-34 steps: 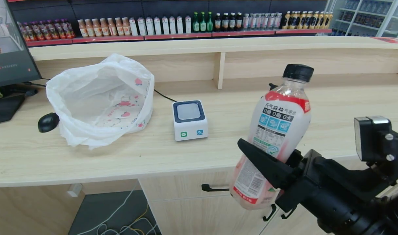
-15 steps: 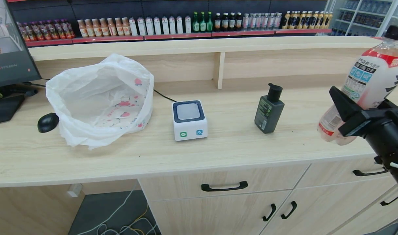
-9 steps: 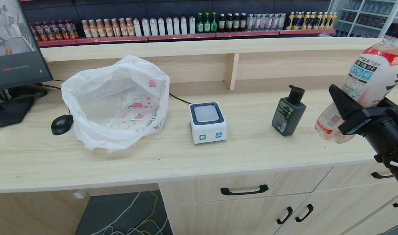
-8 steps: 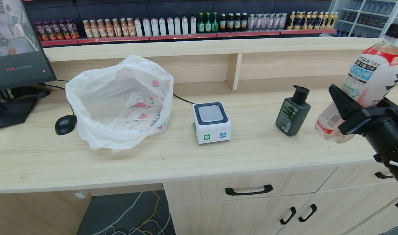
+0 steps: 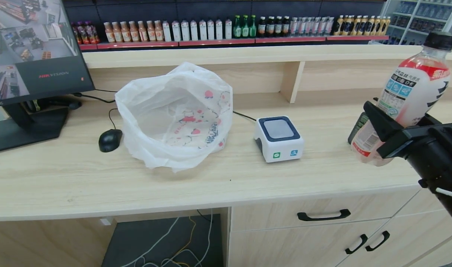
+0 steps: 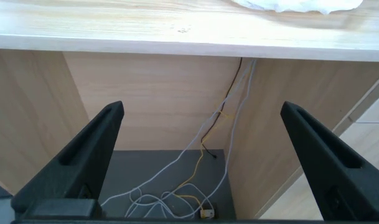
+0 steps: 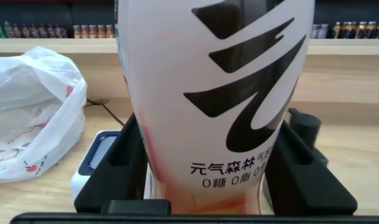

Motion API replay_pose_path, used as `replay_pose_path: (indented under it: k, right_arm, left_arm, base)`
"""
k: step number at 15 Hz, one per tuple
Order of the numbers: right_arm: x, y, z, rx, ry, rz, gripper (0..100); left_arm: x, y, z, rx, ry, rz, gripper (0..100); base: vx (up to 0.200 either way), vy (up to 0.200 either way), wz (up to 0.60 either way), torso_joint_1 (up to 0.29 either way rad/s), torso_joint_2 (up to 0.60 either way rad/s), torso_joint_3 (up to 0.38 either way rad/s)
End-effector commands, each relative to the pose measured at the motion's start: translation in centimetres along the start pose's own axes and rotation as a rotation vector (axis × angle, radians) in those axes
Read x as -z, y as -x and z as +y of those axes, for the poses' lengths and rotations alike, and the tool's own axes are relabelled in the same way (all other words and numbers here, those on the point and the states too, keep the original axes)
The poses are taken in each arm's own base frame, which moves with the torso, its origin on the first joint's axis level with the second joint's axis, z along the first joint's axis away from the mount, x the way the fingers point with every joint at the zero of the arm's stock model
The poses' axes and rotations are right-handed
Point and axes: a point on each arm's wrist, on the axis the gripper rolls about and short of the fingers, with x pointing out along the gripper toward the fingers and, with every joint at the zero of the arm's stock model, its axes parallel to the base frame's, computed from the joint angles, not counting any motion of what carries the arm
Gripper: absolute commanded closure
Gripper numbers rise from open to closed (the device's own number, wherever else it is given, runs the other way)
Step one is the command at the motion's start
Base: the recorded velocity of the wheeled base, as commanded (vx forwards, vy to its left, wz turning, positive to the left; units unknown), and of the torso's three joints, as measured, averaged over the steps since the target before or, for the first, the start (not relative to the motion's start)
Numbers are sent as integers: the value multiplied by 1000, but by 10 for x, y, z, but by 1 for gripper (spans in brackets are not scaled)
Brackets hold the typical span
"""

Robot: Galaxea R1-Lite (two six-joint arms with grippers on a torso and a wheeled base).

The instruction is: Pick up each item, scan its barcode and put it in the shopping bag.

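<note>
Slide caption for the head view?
Right end effector holds a pink plastic bottle, right of the white cube scanner and open white plastic bag.

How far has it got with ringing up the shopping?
Nothing looks bagged yet: the shopping bag appears empty. In hand: the right claw grips a drink bottle, held up to the right of the barcode scanner, not over it. Left: scan and bag it, then the dark bottle standing on the counter behind it. The left claw hangs open below the counter edge.
</note>
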Motion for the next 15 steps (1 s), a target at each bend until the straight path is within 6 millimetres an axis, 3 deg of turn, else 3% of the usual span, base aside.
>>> replay_pose_path:
  k: [1, 3, 8, 12, 15]
  right_arm:
    - [4, -1, 0, 2, 3, 13, 100]
    - [8, -2, 1, 1, -47, 28, 100]
    - [24, -31, 10, -3, -65, 44, 100]
    - [40, -63, 19, -24, -35, 31, 100]
    - [44, -99, 29, -17, 20, -44, 100]
  left_arm:
    - [0, 0, 0, 0, 0, -1, 0]
    - [0, 0, 0, 0, 0, -1, 0]
    - [0, 0, 0, 0, 0, -1, 0]
    - [0, 0, 0, 0, 0, -1, 0]
    - [0, 0, 0, 0, 0, -1, 0]
  base:
    - [0, 0, 0, 0, 0, 0]
    - [0, 0, 0, 0, 0, 0]
    - [0, 0, 0, 0, 0, 0]
    - [0, 0, 0, 0, 0, 0]
    - [0, 0, 0, 0, 0, 0]
